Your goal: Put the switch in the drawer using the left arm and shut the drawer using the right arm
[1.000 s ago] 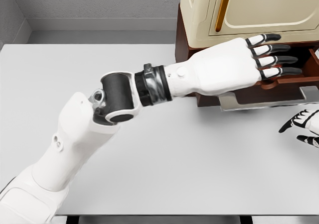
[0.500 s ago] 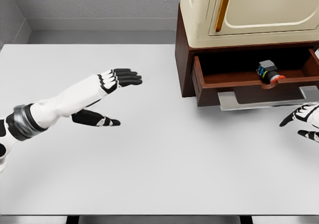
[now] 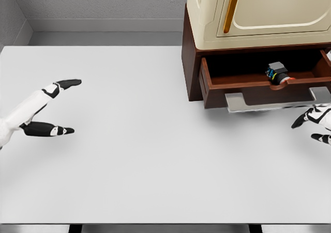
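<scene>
The switch [image 3: 277, 72], a small grey and black block with blue and red parts, lies inside the open brown drawer [image 3: 243, 90] near its front edge. A grey metal handle [image 3: 274, 100] runs across the drawer front. My left hand [image 3: 49, 108] hovers over the far left of the table, fingers spread and holding nothing. My right hand [image 3: 315, 124] shows at the right edge, just below the handle's right end, fingers relaxed and its back against it.
A cream cabinet [image 3: 258, 10] with a yellow door handle sits on the brown drawer unit at the back right. The white table [image 3: 155, 150] stretches across the view, with a grey wall behind it.
My left arm has pulled back from the drawer to the far left, leaving the switch in the drawer. The drawer has slid in slightly. My right hand has shifted a little right.
</scene>
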